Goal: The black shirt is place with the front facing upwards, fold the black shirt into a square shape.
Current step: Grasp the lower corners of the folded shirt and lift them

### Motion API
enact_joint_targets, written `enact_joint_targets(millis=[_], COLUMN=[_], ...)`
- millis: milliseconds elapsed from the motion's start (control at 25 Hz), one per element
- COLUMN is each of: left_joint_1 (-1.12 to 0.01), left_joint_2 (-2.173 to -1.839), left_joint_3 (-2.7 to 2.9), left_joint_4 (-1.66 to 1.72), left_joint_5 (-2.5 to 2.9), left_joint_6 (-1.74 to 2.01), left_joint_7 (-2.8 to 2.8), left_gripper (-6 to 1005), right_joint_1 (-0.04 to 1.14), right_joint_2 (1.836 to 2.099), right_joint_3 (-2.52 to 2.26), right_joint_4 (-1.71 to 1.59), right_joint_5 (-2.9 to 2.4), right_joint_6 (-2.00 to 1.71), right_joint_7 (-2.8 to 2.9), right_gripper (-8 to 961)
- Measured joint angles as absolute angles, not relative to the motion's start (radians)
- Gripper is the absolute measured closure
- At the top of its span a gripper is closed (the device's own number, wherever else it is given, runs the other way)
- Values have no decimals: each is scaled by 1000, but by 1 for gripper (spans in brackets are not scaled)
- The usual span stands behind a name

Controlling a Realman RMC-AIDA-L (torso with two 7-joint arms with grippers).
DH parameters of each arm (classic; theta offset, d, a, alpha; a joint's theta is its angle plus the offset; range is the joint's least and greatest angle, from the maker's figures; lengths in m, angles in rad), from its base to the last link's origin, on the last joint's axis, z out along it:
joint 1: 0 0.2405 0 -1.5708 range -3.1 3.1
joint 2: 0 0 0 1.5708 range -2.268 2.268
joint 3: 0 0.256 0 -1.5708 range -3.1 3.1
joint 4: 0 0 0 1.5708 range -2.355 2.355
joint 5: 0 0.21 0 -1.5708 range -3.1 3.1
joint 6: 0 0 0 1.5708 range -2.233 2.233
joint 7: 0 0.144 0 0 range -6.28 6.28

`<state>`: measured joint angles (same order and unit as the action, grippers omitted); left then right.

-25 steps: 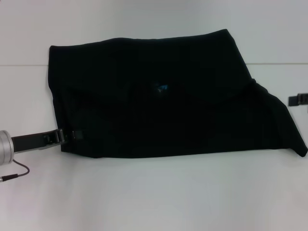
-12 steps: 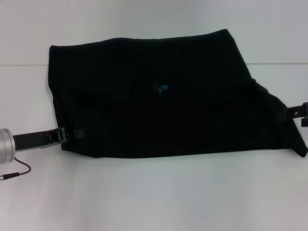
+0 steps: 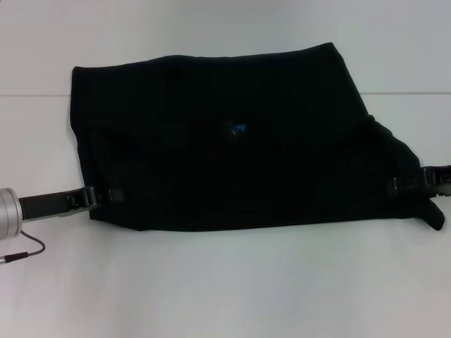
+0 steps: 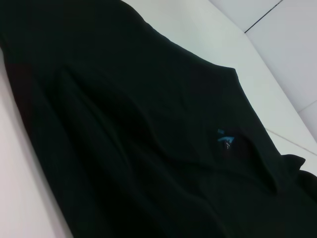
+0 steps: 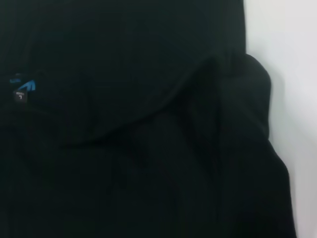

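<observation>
The black shirt (image 3: 232, 169) lies spread flat on the white table (image 3: 225, 282), with its small blue neck label (image 3: 236, 129) near the middle. A small letter L shows on the label. My left gripper (image 3: 113, 194) is at the shirt's lower left edge. My right gripper (image 3: 403, 186) is at the shirt's right side, over the sleeve that sticks out there. The left wrist view shows the shirt (image 4: 124, 139) and the label (image 4: 224, 137). The right wrist view is filled by the shirt (image 5: 124, 124), with the label (image 5: 21, 88) at one side.
A thin cable (image 3: 28, 250) hangs from my left arm over the table. A seam line (image 3: 35, 95) crosses the table behind the shirt. Bare white table surrounds the shirt on all sides.
My right gripper has moved in from the right edge and down onto the shirt's right sleeve. My left gripper has stayed at the shirt's left edge.
</observation>
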<state>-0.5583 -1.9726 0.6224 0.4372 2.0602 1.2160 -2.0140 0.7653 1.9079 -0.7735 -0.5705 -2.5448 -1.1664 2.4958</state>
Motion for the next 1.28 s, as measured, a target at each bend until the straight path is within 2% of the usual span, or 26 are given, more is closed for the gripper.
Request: enact_joint_targets(millis=[160, 400, 480, 920, 1120, 1280], left_joint_1=[-557, -558, -558, -561, -561, -561], left_joint_2=[-1973, -1973, -1973, -1968, -1959, -1949], left_joint_3=[621, 621, 620, 620, 619, 618], left_joint_4=[437, 437, 438, 438, 437, 438], left_joint_5=[2058, 2054, 2053, 2052, 2051, 2051], left_joint_6=[1222, 1237, 1239, 1245, 1276, 1312], left_joint_7=[-2014, -2014, -2014, -2014, -2021, -2042], left_gripper=[996, 996, 996, 996, 996, 995], right_joint_1=[770, 774, 774, 777, 775, 765], right_joint_2=[1910, 1916, 1917, 1910, 1905, 1904], right_joint_3=[-782, -799, -804, -804, -799, -780], right_joint_4=[-578, -582, -582, -583, -612, -661], right_joint_5=[-2558, -2588, -2588, -2589, -2585, -2578], right_joint_6=[-1167, -1153, -1152, -1158, -1203, -1285], right_joint_7=[2490, 2487, 2487, 2487, 2477, 2449], right_gripper=[22, 200, 436, 686, 910, 923])
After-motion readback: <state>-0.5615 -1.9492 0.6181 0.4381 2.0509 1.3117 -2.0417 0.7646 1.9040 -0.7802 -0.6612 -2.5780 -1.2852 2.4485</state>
